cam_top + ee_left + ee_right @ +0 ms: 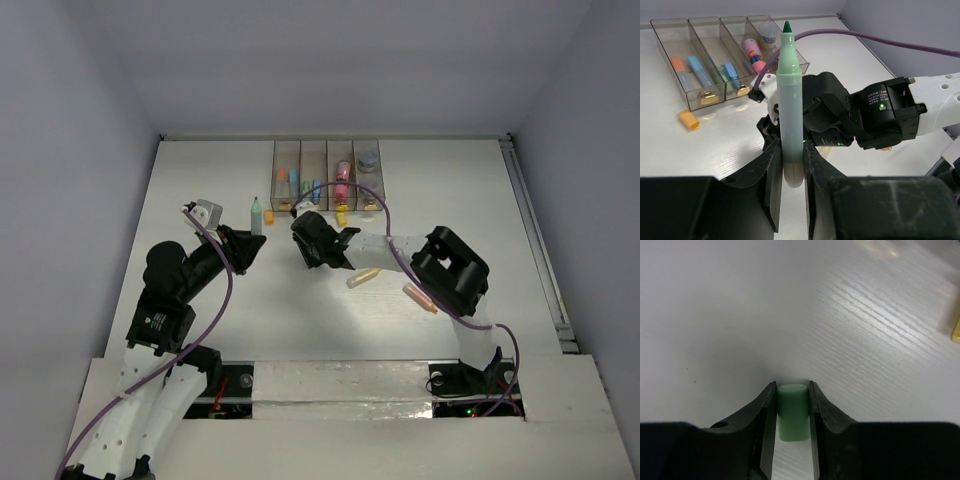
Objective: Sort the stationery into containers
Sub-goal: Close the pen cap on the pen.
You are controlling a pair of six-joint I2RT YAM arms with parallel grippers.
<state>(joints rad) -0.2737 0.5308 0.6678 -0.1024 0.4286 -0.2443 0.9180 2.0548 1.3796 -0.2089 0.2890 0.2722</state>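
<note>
— What's around you?
— I work on a white table (200, 180), grained, with soft glare on it. Plain grey walls (350, 60) close it in at the back and both sides.

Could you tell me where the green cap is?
In the right wrist view, bottom centre, the green cap sits between the fingers of the right hand.

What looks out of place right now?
The green marker in the left gripper is uncapped; a green cap is in the right gripper. An orange cap lies loose outside the bins.
</note>
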